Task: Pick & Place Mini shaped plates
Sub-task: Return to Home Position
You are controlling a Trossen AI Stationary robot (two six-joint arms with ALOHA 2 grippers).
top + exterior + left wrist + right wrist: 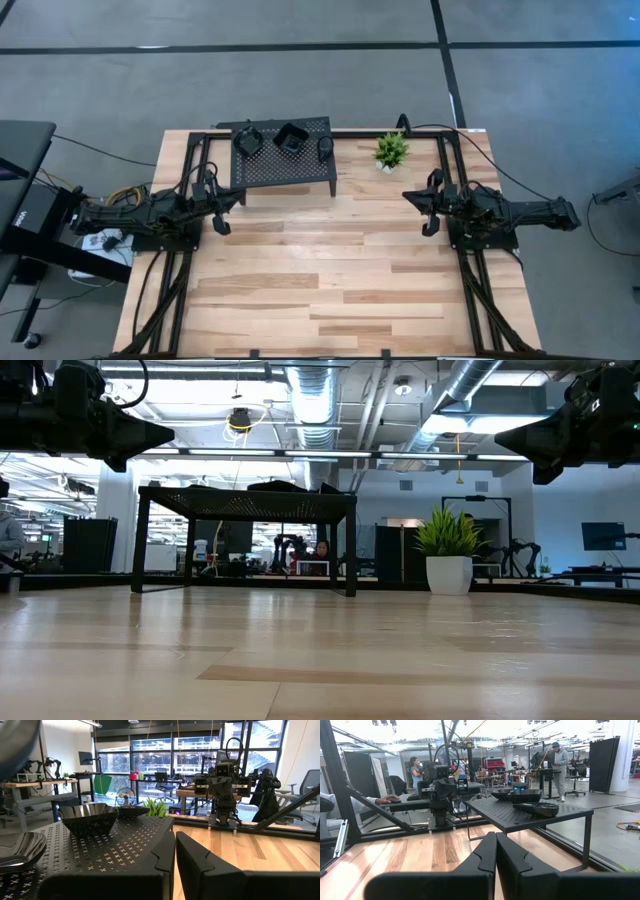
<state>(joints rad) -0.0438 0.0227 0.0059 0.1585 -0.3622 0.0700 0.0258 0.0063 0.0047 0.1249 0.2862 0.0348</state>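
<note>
Hard to count from up here: the mini shaped plates (291,139) sit in three dark stacks on the perforated stand (285,172). At table height they're only a low hump above its edge. In my left wrist view the roundish stack (20,851) is cut off at the frame, and the square stack (89,817) hides only an edge of the one behind it.

My left gripper (175,839) is closed on nothing, just beside the stand's corner. My right gripper (495,837) is closed and empty too, across the pale plank table (330,290), near the potted plant (391,150).

Beyond the table is an open workshop with ducts (310,390) overhead and a person (561,762) standing far off.
</note>
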